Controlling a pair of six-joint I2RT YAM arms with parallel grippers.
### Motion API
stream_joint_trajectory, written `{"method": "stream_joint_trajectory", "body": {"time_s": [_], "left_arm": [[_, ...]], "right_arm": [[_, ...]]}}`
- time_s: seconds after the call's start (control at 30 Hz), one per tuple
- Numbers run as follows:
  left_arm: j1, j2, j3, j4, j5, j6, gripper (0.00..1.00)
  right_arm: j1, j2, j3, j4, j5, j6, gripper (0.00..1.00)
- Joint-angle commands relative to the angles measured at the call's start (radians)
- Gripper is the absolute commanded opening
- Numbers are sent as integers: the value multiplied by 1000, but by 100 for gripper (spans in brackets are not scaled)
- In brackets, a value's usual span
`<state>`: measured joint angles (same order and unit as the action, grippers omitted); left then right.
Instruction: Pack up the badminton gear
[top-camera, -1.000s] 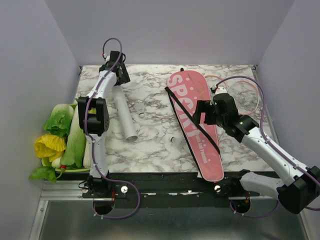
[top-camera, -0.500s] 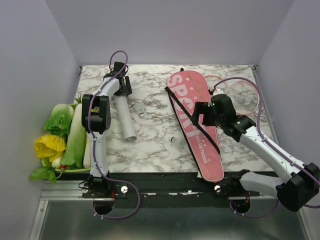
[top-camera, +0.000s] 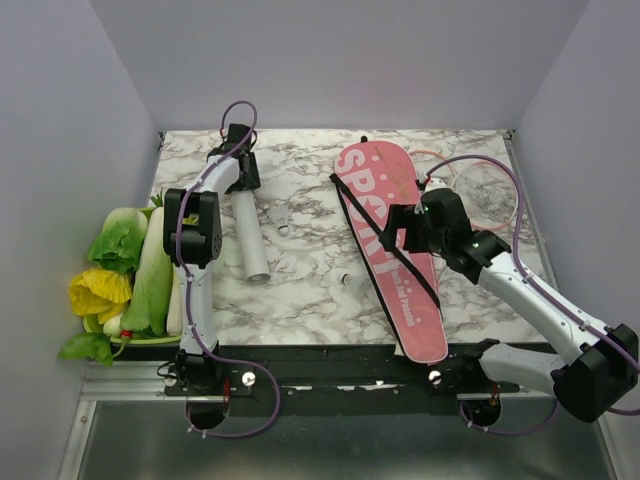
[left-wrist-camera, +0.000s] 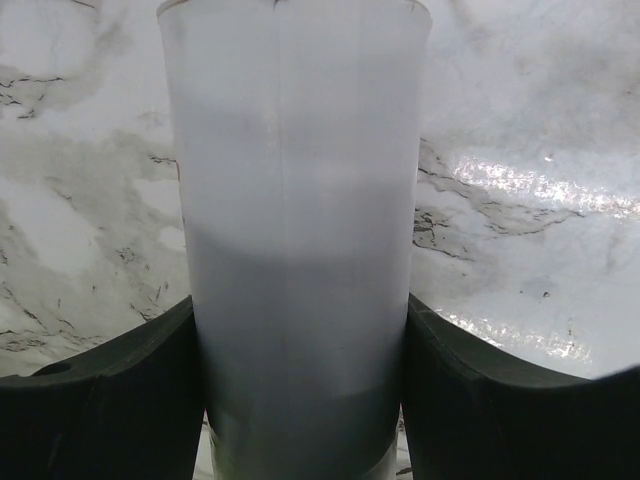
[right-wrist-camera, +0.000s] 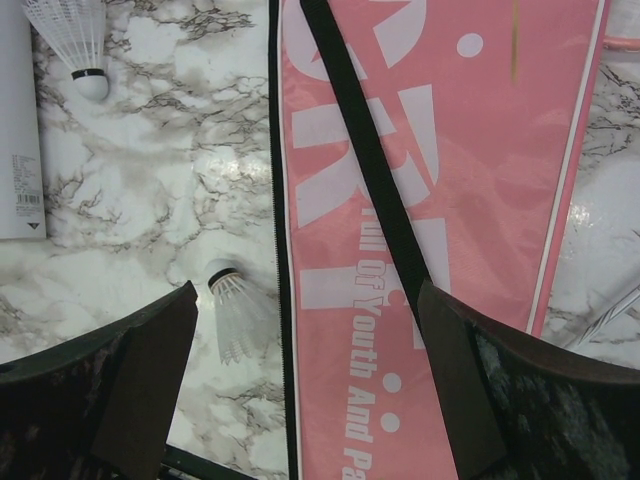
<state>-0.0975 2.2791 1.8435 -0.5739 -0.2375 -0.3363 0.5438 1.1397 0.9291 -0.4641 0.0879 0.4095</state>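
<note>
A white tube (top-camera: 248, 235) lies on the marble table, its far end under my left gripper (top-camera: 240, 180). In the left wrist view the tube (left-wrist-camera: 300, 250) fills the gap and both black fingers (left-wrist-camera: 120, 400) press its sides, so that gripper (left-wrist-camera: 305, 400) is shut on it. The pink "SPORT" cover (top-camera: 390, 250) with its black strap (right-wrist-camera: 365, 150) lies at mid-right. My right gripper (top-camera: 403, 228) hangs open over the cover, empty (right-wrist-camera: 305, 390). One shuttlecock (right-wrist-camera: 232, 312) lies just beside the cover's left edge, another (top-camera: 281, 220) near the tube. A thin racket head (top-camera: 505, 222) shows right of the cover.
A green tray (top-camera: 150, 340) of leafy vegetables (top-camera: 120, 270) sits at the table's left edge, close to the left arm. Grey walls enclose the table on three sides. Bare marble lies between the tube and the cover.
My left gripper came down onto the tube's far end and closed on it. The right gripper drifted slightly left over the cover, still open.
</note>
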Motion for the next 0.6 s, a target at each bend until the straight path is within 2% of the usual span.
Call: {"method": "stream_joint_trajectory", "body": {"time_s": [0.0,0.07,0.1,0.23,0.47,0.5,0.57], "left_arm": [[5,-71,-38,-4,10,19,15],[4,-144,-69,8,33,22,1],[4,-170,-81,12,49,32,0],[-21,-317,-195,41,49,84,0],[-71,-634,-397,89,236,135,0],[-106,-662,-414,91,301,152,0],[-158,-746,-457,94,310,224,0]], "right_arm": [[4,-11,-13,5,-33,8,100],[4,-14,-12,4,-34,2,100],[4,-15,-7,1,-36,-1,100],[4,-24,33,-30,-37,-17,100],[4,-61,115,-125,-33,-43,100],[4,-66,143,-139,-30,-46,100],[4,-77,169,-186,-25,-58,100]]}}
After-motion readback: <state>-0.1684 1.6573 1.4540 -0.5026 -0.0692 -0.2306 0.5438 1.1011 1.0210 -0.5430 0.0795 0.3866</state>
